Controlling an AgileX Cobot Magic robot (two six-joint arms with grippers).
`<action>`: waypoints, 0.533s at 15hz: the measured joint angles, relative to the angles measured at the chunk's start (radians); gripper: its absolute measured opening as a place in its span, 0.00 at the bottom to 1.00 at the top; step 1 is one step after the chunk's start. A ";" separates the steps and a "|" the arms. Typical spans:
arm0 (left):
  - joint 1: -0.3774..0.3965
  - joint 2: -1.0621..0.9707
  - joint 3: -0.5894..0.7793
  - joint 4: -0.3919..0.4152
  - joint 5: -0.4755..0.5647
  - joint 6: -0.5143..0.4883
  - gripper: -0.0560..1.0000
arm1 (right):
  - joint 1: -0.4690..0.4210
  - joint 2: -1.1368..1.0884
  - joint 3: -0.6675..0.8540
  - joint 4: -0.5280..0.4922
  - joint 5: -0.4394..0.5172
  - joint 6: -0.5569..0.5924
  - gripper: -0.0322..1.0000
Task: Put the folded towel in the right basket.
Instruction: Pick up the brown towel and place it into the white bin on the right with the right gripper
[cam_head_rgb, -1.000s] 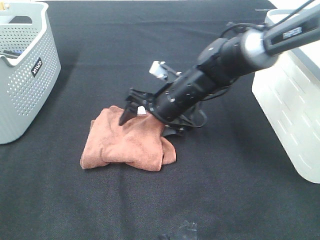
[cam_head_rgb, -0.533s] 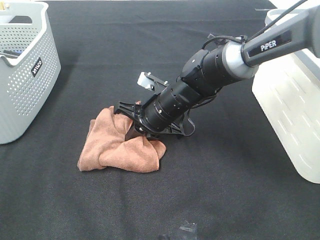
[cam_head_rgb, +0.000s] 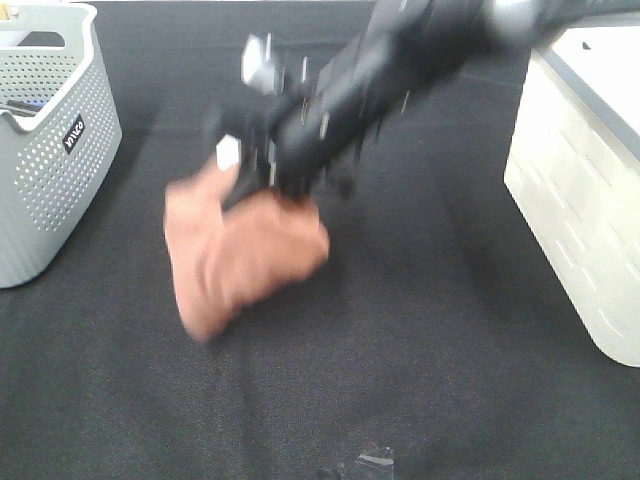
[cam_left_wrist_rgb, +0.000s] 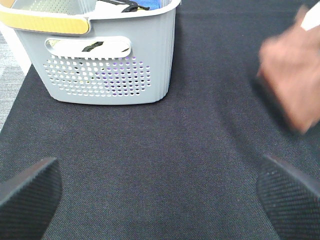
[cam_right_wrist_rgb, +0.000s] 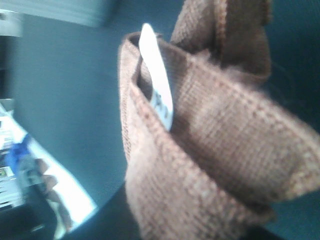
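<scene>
Looks like the carry step. The right hand (cam_head_rgb: 268, 190) is pinched shut on the brown towel (cam_head_rgb: 245, 250), which hangs bunched and floppy, seemingly clear of the desk (cam_head_rgb: 420, 350), left of middle. Next it needs a swing over to the white basket (cam_head_rgb: 585, 190), then let go. The left hand (cam_left_wrist_rgb: 160, 196) is wide open and empty.
</scene>
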 joint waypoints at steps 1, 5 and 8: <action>0.000 0.000 0.000 0.000 0.000 0.000 0.99 | -0.026 -0.043 -0.045 -0.001 0.054 0.001 0.18; 0.000 0.000 0.000 0.000 0.000 0.000 0.99 | -0.222 -0.229 -0.207 -0.072 0.277 0.085 0.18; 0.000 0.000 0.000 0.000 0.000 0.000 0.99 | -0.384 -0.408 -0.222 -0.231 0.347 0.144 0.18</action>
